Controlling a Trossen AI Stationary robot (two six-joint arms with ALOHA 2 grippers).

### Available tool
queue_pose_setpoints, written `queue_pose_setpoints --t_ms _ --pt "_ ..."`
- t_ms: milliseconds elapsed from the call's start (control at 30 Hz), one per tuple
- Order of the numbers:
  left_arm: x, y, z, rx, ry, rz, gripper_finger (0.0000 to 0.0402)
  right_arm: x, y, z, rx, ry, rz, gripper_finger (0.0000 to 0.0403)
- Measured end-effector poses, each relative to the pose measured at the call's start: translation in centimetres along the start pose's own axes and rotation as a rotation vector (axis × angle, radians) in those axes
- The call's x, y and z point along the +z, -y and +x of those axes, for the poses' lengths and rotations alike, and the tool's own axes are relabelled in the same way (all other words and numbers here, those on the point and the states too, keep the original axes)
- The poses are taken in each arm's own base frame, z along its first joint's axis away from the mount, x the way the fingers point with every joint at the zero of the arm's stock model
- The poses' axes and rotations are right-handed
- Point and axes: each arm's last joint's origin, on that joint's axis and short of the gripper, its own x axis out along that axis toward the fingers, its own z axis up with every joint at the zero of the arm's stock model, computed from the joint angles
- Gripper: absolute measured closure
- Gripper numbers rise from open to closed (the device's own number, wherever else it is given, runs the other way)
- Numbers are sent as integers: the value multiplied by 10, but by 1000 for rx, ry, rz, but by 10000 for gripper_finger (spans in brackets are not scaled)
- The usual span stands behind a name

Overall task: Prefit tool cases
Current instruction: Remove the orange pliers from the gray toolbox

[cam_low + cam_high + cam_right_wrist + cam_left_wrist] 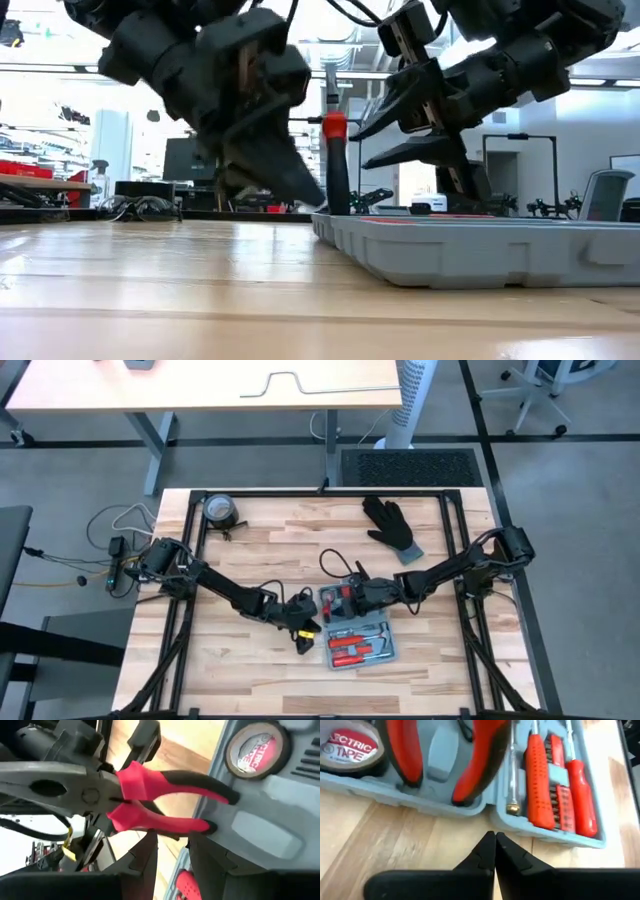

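Lower middle of the high view, the open case [362, 635] holds red screwdrivers [555, 780] and tape [350, 747] — left gripper [495, 842] clenched empty beside it, right gripper [172, 845] open and empty by the pliers [150, 800]

The table [260, 550] is pale wood in joined strips, smooth with a soft sheen. The tool case [485, 807] is moulded grey-blue plastic, matt and smooth (its slots look the same material). The pliers [125, 795] have dull grey bare-metal jaws and handles sleeved in red and black, probably rubbery plastic with a slight gloss. The screwdrivers [540, 780] have red plastic handles, one stippled with fine dots, and shiny metal shafts. The tape roll [352, 750] carries a glossy printed paper label. The glove [392, 526] looks like dark knitted cloth, though it is small in the high view. The left hand [495, 842] is matt black plastic.
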Motion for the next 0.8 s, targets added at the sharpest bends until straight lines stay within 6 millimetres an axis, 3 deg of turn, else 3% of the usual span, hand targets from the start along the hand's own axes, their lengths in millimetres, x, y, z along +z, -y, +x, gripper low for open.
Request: queue_pose_setpoints --t_ms 200,467,600,800 --pt "17 -6 -8 5 48 5 401 20 -10 4 21 47 -26 285" --pt "27 -8 -23 24 40 23 401 48 -23 27 84 5 -90 285" --pt "31 -1 -45 38 20 44 401 52 -23 40 100 -42 -100 285" --pt "32 -1 -83 209 6 98 401 62 -40 57 165 -49 -146 285"
